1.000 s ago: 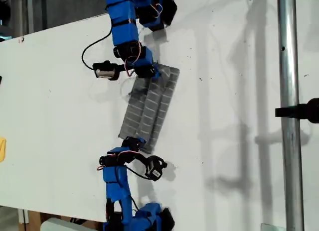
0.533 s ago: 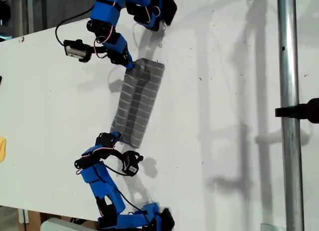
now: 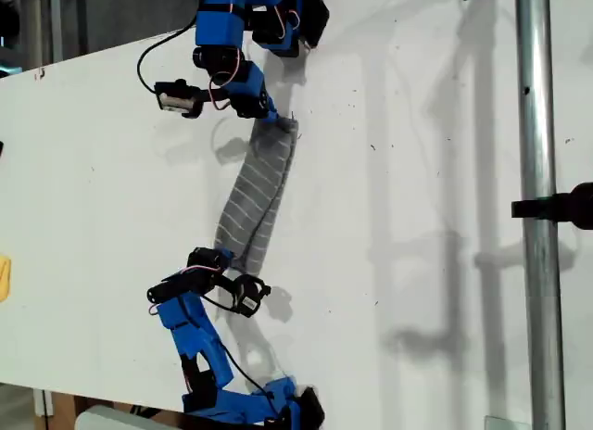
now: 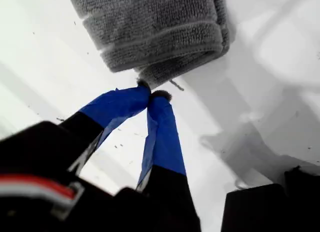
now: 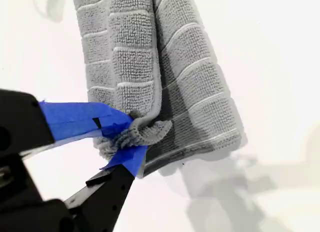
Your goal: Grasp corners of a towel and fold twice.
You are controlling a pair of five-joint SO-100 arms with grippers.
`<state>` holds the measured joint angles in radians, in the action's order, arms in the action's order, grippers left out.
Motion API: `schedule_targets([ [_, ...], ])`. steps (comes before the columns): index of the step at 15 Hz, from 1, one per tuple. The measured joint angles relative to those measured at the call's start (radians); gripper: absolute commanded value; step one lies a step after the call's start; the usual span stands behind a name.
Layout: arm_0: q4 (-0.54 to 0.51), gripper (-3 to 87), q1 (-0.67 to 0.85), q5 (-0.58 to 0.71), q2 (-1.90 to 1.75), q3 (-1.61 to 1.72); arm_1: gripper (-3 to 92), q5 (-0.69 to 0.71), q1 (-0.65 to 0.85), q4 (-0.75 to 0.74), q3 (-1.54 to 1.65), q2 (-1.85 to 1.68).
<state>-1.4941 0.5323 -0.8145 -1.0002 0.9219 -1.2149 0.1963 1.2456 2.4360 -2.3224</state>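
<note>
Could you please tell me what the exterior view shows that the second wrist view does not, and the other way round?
Only the exterior view shows the whole towel stretched as a narrow band between two blue arms on the white table, plus the metal pole at the exterior view's right.

Only the second wrist view shows the grip up close: my second pincer is shut on a bunched corner, and the folded layers and pale stripes are clear.

Both show the grey towel lying on the white table.
</note>
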Motion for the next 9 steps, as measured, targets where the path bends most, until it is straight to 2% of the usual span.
schedule_targets([
  [3, 0.012, 8.7, 0.0, -0.011, 0.037, 0.0, -0.2, -0.021, -0.008, -0.044, 0.055, -0.017],
  [5, 0.005, 17.0, -0.015, -0.012, 0.037, 0.0, -0.2, -0.021, -0.008, -0.051, 0.055, -0.02],
  [7, -0.048, 23.3, -0.061, -0.018, 0.031, 0.0, -0.2, -0.021, -0.008, -0.049, 0.055, -0.026],
  [9, -0.13, 24.6, -0.112, -0.009, -0.015, 0.005, -0.3, -0.021, -0.008, -0.049, 0.055, -0.044],
])
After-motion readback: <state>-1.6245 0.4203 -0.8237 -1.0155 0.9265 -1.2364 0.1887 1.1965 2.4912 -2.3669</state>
